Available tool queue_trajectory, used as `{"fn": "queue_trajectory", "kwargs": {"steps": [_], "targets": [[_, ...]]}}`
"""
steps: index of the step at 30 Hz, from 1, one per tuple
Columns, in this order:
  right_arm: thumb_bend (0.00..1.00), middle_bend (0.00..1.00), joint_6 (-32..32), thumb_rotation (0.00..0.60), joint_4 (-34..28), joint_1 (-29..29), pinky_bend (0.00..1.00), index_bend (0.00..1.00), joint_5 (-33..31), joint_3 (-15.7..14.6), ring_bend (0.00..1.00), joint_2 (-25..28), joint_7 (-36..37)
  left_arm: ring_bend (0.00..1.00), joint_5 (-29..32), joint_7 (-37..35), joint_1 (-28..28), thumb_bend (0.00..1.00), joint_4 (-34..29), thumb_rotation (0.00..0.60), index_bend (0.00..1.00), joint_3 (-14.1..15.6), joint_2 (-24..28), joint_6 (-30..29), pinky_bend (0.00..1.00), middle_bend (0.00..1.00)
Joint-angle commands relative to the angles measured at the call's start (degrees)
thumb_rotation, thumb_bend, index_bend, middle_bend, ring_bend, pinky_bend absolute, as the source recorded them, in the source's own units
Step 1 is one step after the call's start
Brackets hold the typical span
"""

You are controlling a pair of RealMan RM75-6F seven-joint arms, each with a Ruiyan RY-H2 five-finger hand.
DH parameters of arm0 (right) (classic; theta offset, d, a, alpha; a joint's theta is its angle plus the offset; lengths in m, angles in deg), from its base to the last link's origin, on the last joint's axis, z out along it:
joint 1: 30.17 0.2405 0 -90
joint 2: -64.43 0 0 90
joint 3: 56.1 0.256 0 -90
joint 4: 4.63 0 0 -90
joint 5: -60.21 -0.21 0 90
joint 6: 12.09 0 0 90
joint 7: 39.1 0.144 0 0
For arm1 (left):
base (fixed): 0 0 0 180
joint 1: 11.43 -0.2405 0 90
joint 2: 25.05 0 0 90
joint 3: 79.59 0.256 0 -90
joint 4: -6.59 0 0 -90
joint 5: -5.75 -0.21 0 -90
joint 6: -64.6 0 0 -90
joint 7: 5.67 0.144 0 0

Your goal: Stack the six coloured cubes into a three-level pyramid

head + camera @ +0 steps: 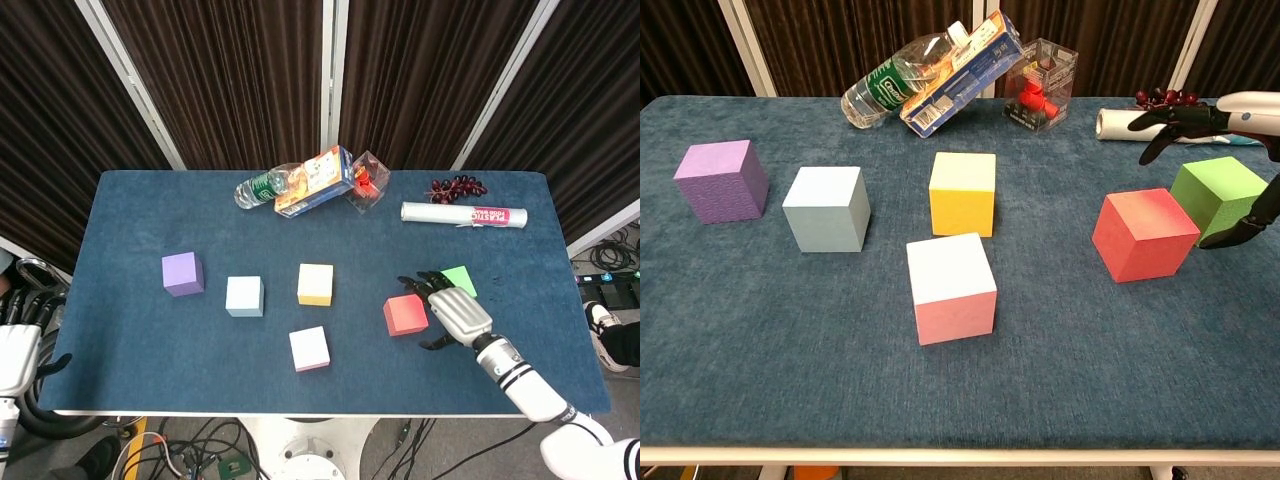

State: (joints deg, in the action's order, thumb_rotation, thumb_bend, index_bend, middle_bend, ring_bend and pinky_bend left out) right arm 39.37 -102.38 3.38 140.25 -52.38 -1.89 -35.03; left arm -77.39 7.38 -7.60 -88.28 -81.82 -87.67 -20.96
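Right robot hand (pixel 452 311) hung wide, empty, over green cube (pixel 460 279), red cube (pixel 405 314) at 9 o'clock. Left robot hand (pixel 14 337) off worktop (pixel 140 220); grip unclear.

Right hand (pixel 452 311), lower right of head view: silver-grey back plate, black fingers (pixel 415 284). Behind it a white wrist with black ring bands, then a smooth white forearm (pixel 535 393) swelling to a rounded white casing at the bottom right corner. In the chest view, at the right edge, the same black fingertips (pixel 1155 128) show below a white-grey shell.

Left hand (pixel 18 335), lower left edge of head view: pale grey-white body, black fingers on top; black cabling loops beneath it.
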Motion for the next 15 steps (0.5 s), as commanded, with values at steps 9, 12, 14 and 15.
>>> {"fn": "queue_trajectory", "kwargs": {"steps": [9, 12, 14, 15], "targets": [[0.04, 0.12, -2.01, 0.600, 7.56, 1.79, 0.00, 0.15, -2.25, 0.33, 0.00, -5.87, -4.38, 0.03, 0.17, 0.41, -0.06, 0.00, -1.05, 0.600, 0.22, 0.12, 0.57, 0.21, 0.01, 0.16], [0.06, 0.12, -2.45, 0.600, 8.53, 2.25, 0.00, 0.17, -3.75, 0.26, 0.00, -7.29, -7.94, 0.03, 0.17, 0.26, -0.11, 0.00, -1.17, 0.600, 0.22, 0.26, 0.66, 0.34, 0.01, 0.16], [0.06, 0.12, -2.45, 0.600, 8.79, 2.32, 0.00, 0.19, -4.67, 0.24, 0.00, -7.96, -9.61, 0.03, 0.14, 0.12, -0.15, 0.00, -1.18, 0.600, 0.22, 0.31, 0.66, 0.34, 0.01, 0.16], [0.06, 0.12, -2.31, 0.600, 8.95, 2.32, 0.00, 0.20, -5.20, 0.31, 0.00, -8.46, -10.33, 0.03, 0.13, 0.03, -0.20, 0.00, -1.13, 0.600, 0.22, 0.36, 0.63, 0.32, 0.01, 0.16]]}}
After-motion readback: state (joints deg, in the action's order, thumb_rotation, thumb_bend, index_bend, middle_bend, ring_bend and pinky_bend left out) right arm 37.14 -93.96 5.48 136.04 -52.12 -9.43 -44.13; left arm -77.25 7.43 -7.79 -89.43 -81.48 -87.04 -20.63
